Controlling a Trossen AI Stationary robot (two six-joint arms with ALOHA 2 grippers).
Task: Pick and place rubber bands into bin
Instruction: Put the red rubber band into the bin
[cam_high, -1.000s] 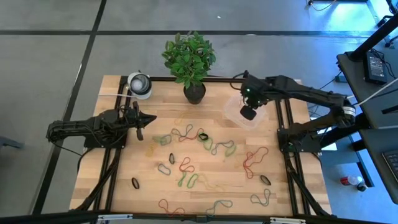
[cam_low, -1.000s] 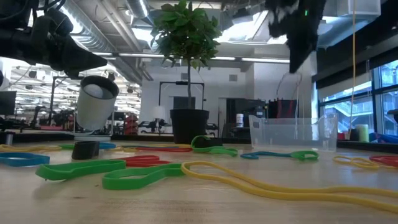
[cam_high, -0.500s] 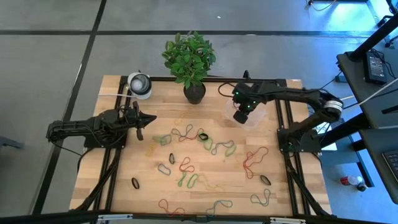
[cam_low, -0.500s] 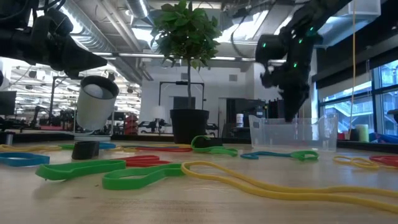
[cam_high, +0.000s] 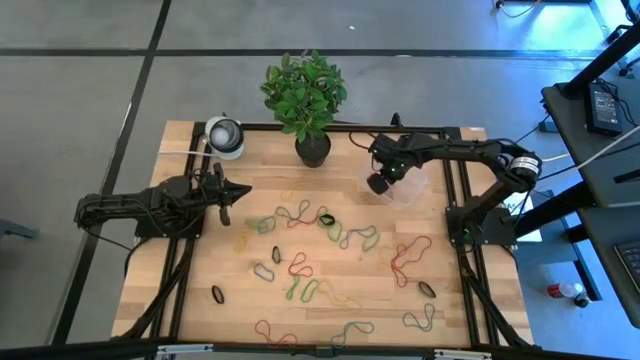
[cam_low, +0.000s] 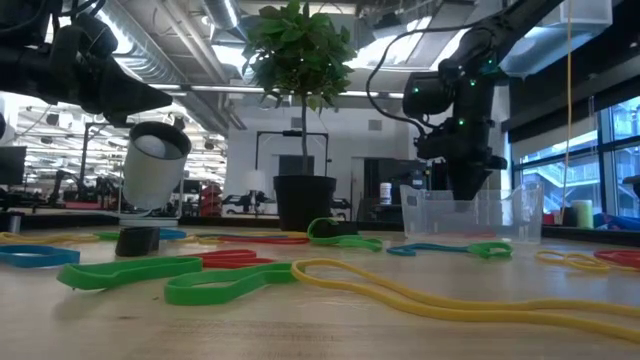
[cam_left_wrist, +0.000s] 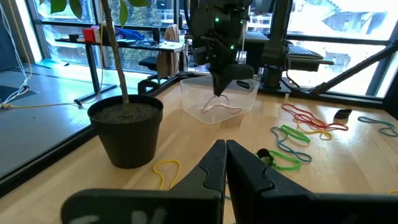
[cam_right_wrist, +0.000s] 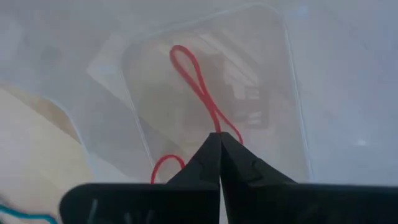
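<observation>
My right gripper (cam_high: 377, 184) stands over the transparent bin (cam_high: 408, 186) at the table's far right, pointing down, shut on a red rubber band (cam_right_wrist: 193, 74). The low view shows its fingers (cam_low: 464, 188) reaching down behind the bin's wall (cam_low: 470, 215). Many other rubber bands (cam_high: 300, 215) in red, green, yellow, black and grey lie flat across the middle and near part of the table. My left gripper (cam_high: 238, 190) waits shut, above the table's left side. My right gripper pinches the red rubber band between its two shut fingertips, at a narrow waist of the band (cam_right_wrist: 216, 127), coming from above and pointing down. One loop (cam_right_wrist: 181, 57) stretches out over the bin's floor, and another (cam_right_wrist: 158, 165) curls beside the fingers.
A black plant pot (cam_high: 312, 148) with a leafy plant stands at the far edge, left of the bin. A round white-and-grey object (cam_high: 225, 136) sits at the far left corner. Black frame rails (cam_high: 462, 230) run along both sides of the wooden table.
My right gripper has hardly moved sideways, and has gone down from high above the bin until its fingers are inside the walls. It has stayed shut, and the red band has come down with it.
</observation>
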